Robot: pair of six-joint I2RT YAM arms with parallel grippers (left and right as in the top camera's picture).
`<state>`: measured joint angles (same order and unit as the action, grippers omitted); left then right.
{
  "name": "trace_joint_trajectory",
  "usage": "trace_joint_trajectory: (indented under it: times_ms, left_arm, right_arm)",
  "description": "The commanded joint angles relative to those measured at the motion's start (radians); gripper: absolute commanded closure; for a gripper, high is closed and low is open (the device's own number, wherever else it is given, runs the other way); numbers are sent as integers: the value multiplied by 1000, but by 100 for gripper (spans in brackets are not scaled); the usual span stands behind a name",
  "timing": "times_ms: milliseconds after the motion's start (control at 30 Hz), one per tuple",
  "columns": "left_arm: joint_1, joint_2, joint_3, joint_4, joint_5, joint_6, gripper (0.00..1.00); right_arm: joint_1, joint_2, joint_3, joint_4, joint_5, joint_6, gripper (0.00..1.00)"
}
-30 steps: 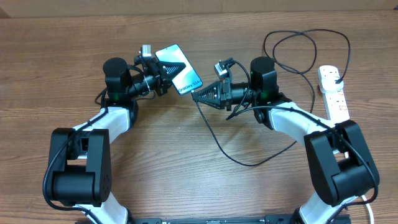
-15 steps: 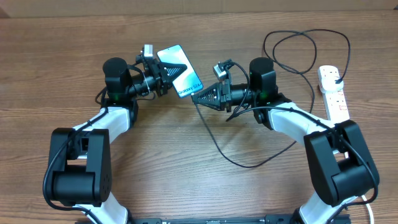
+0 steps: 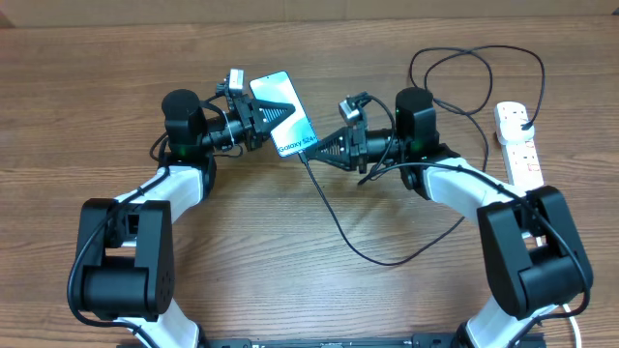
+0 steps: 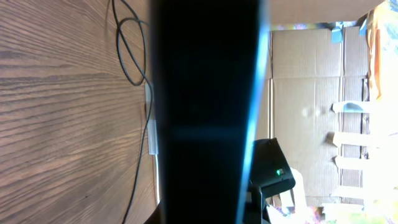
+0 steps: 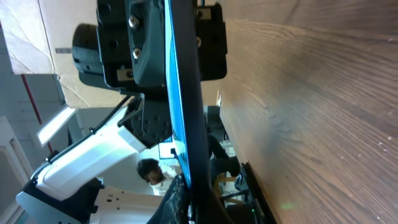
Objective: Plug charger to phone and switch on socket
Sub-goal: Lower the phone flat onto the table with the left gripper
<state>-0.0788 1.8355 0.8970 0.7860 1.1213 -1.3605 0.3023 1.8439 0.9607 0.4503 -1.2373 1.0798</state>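
Phone (image 3: 295, 121) screen faces overhead; right wrist sees only its edge.

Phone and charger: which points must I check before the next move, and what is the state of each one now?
1. Left gripper shut on the phone: ok.
2. Right gripper shut on the charger near its tip: ok.
3. Right gripper at the phone's end: ok.
4. Charger tip fully inside the port: cannot tell.
5. Charger's plug sits in the socket: ok.
6. Socket switch is on: cannot tell.
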Motion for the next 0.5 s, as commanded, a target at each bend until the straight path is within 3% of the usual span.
trace_joint_trajectory:
  times_ms: [0,100,200,267,367,467]
  left_arm:
    - [-40,-10,8,4,200,-1,96]
    - [-40,-10,8,4,198,1,96]
    - [-32,-10,8,3,179,44,96]
    - [-26,-10,8,3,167,68,96]
    - [-18,-10,8,-16,144,110,96]
    - [-13,-10,8,-70,117,152,96]
  right_arm:
    - [-28,0,13,11,191,-8,96]
    - [-28,0,13,11,188,-12,96]
    - [-40,0,13,63,127,-16,72]
    - [-60,0,13,145,55,-15,63]
    - [-102,-14,13,232,-27,-14,33]
    - [-143,-50,13,234,-61,-24,24]
